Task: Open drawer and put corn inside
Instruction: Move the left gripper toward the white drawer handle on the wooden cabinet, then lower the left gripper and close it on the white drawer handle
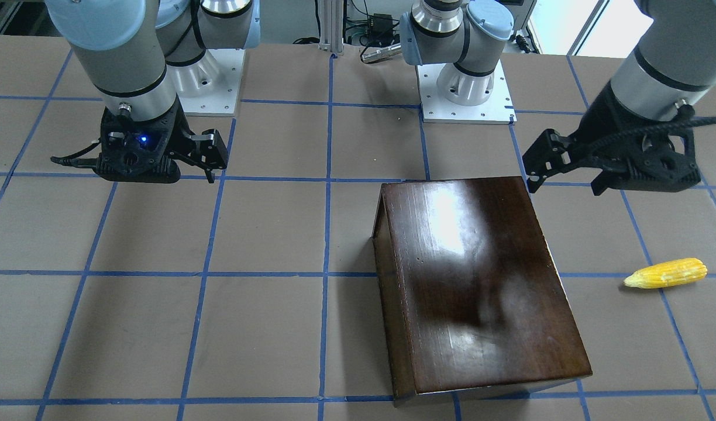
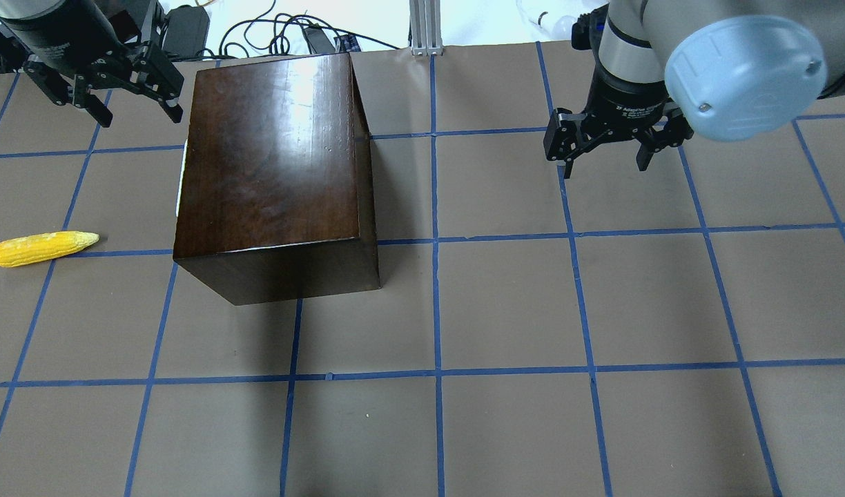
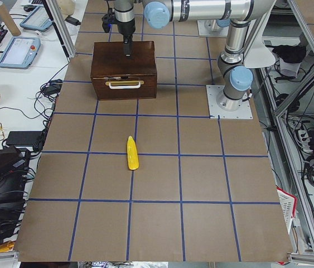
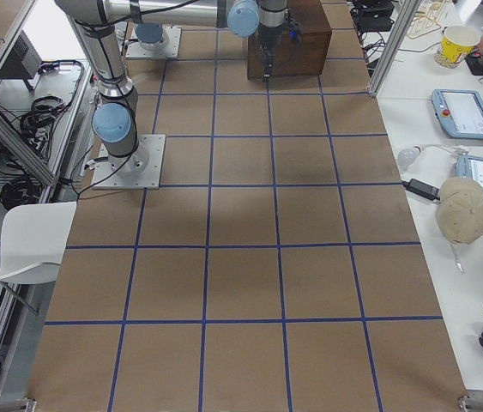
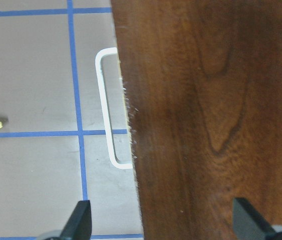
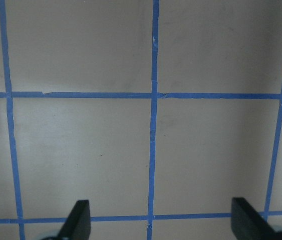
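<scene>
The glossy dark-brown box (image 2: 277,159) stands on the table, also in the front view (image 1: 481,280). Its drawer is shut; only the front panel (image 3: 124,89) with a white handle (image 5: 105,107) shows, and the pale tray is hidden inside. The yellow corn (image 2: 44,248) lies on the table apart from the box on the handle side, also in the front view (image 1: 666,273). My left gripper (image 2: 141,114) is open and empty. It hovers above the box's handle-side top edge (image 5: 163,222). My right gripper (image 2: 605,166) is open and empty above bare table (image 6: 161,222).
The table is brown paper with a blue tape grid (image 2: 436,241). Both arm bases (image 1: 466,88) stand at the robot's side of the table. Cables and an aluminium post (image 2: 426,27) lie beyond the far table edge.
</scene>
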`<action>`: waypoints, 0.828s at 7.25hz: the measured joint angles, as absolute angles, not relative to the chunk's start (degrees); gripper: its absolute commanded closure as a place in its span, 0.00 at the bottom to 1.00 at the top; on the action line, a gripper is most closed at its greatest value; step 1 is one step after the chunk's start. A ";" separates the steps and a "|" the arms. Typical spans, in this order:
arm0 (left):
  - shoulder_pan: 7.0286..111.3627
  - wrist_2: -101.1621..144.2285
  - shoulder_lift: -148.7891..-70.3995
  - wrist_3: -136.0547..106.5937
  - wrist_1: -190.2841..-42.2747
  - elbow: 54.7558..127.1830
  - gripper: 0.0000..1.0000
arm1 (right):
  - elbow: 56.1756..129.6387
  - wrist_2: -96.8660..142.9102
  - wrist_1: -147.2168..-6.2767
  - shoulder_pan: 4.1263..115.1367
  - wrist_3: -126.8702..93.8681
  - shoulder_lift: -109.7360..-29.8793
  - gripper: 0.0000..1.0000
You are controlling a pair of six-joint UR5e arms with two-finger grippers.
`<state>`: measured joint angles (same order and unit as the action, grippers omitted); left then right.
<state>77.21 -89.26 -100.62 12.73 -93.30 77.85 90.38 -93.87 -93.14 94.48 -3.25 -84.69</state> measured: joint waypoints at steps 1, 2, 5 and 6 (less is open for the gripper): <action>74.58 -87.66 -102.35 14.74 -93.17 77.39 0.00 | 90.41 -93.87 -93.13 94.48 -3.25 -84.70 0.00; 72.38 -84.68 -104.20 16.07 -92.97 76.63 0.00 | 90.41 -93.87 -93.13 94.48 -3.25 -84.67 0.00; 67.21 -81.00 -108.56 20.70 -92.83 76.85 0.00 | 90.39 -93.89 -93.10 94.48 -3.25 -84.66 0.00; 65.70 -79.66 -108.99 21.28 -92.65 78.60 0.00 | 90.39 -93.89 -93.11 94.48 -3.25 -84.69 0.00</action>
<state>65.70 -79.66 -108.99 21.28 -92.65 78.60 90.39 -93.89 -93.11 94.48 -3.25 -84.69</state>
